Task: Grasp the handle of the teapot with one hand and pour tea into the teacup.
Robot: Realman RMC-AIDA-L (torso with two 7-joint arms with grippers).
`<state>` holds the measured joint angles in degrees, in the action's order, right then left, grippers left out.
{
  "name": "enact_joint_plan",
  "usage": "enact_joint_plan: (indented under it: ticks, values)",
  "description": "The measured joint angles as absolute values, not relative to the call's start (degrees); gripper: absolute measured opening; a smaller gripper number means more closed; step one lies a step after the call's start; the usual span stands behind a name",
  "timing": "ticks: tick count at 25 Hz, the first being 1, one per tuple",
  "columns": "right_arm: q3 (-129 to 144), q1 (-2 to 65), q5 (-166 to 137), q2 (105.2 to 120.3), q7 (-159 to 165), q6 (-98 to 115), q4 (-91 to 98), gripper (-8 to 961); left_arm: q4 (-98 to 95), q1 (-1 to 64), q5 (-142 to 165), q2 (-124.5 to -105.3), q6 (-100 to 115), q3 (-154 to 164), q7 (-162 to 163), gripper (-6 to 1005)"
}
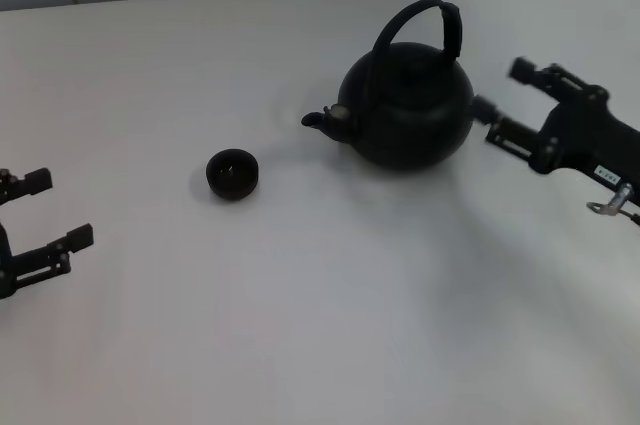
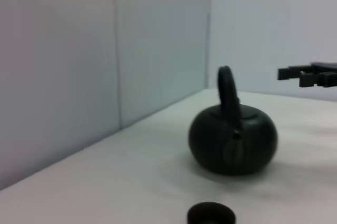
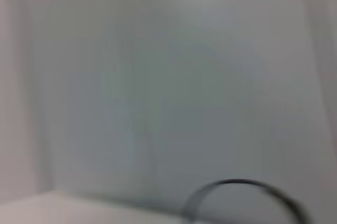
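Black right gripper (image 1: 502, 95) fingers spread wide beside teapot (image 1: 408, 105), touching nothing.

Overhead head view; low wrist views

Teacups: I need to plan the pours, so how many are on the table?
1. The teacup stands alone on the table, off the spout side of the teapot, apart from it. None seems hidden.

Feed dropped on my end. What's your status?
Right gripper open beside teapot, handle not grasped. Left gripper open, moving slowly far left. Teacup upright off the spout, path clear.
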<state>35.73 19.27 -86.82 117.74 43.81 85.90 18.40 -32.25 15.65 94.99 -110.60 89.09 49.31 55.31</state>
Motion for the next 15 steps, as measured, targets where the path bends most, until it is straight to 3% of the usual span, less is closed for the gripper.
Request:
enact_joint_plan:
  ticks: [4, 8, 15]
  values:
    - [38.0, 21.9, -99.9, 115.68, 56.4, 89.8, 28.0, 726, -33.2, 20.3, 101.9, -108.92, 90.4, 49.3, 60.1, 819]
    - [37.9, 26.7, -113.5, 113.53, 66.8, 93.8, 33.7, 726, -37.2, 24.2, 108.5, -108.52, 93.1, 49.4, 65.5, 819]
    - [38.1, 30.4, -121.3, 112.68, 72.3, 95.4, 38.1, 726, -43.2, 29.0, 116.0, -109.07, 95.8, 48.9, 71.8, 819]
